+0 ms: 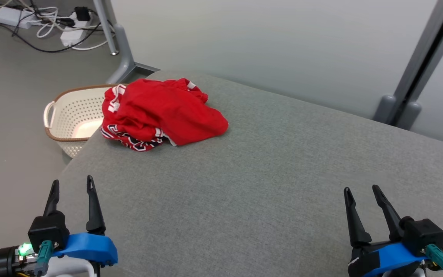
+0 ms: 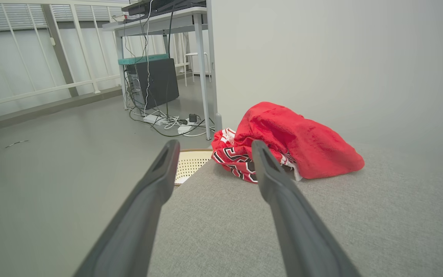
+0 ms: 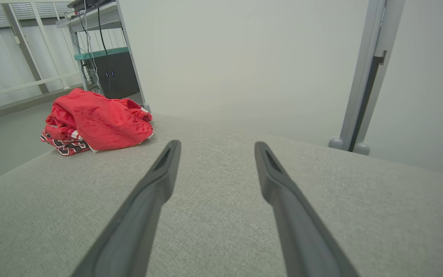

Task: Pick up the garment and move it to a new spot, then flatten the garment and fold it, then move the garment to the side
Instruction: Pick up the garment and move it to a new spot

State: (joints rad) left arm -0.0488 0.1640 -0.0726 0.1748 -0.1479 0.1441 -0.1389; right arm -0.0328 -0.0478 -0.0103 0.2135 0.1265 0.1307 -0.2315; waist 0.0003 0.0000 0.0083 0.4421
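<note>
Nearest the camera in the head view, the left pincer [image 1: 72, 179] sits at 7 o'clock with its two dark fingers spread apart and nothing between them; it hangs over the left edge of the worktop [image 1: 252, 184], one finger over the floor and one over the fabric; the right pincer [image 1: 360, 187] sits at 5 o'clock, likewise released and empty, above the near right part of the worktop; the worktop is a broad surface covered in grey woven cloth, with a rounded corner at the far left; the stretch of cloth between the pincers and the middle of the surface is bare; farther off, at about 11 o'clock, the garment [image 1: 160, 111] lies in a crumpled heap near that far left corner, well apart from both pincers; it is bright red, with white, black and red patterned trim showing along its left and lower folds; just beyond its left edge, at 10 o'clock, a cream perforated basket [image 1: 62, 115] with a brown rim stands on the floor, lower than the worktop and partly hidden by the garment; behind the worktop stands a pale partition [image 1: 267, 42]; at the far 11 o'clock corner, white power strips and tangled cables [image 1: 52, 27] lie on the grey floor.
</note>
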